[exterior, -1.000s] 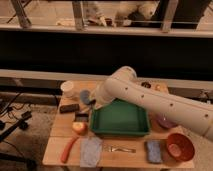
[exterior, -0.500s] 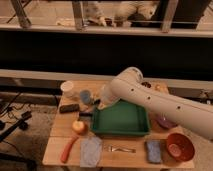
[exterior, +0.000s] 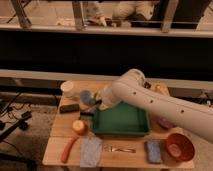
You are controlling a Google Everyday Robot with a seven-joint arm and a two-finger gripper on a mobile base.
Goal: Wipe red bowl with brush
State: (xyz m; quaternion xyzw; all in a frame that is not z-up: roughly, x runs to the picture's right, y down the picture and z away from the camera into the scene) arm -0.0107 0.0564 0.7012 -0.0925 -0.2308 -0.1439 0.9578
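The red bowl (exterior: 179,146) sits at the table's front right corner, glossy orange-red with a paler centre. My white arm reaches in from the right, over the green tray (exterior: 120,131). The gripper (exterior: 97,104) is at the tray's back left corner, far from the bowl. A slim dark piece (exterior: 86,113) just left of the tray, under the gripper, looks like the brush handle. Its head is hidden or merges with a grey-blue shape (exterior: 86,96) beside the gripper. I cannot tell whether the gripper touches it.
On the left are a white cup (exterior: 67,89), a black block (exterior: 69,107) and a yellow-orange fruit (exterior: 79,126). Along the front lie an orange stick (exterior: 69,149), a grey cloth (exterior: 91,151), a metal utensil (exterior: 121,148) and a blue sponge (exterior: 153,151). A maroon dish (exterior: 165,123) shows under my arm.
My arm's elbow has shifted to the right, and the gripper has moved slightly right towards the tray's back left corner. The dark piece has moved right with the gripper; the other objects have not moved.
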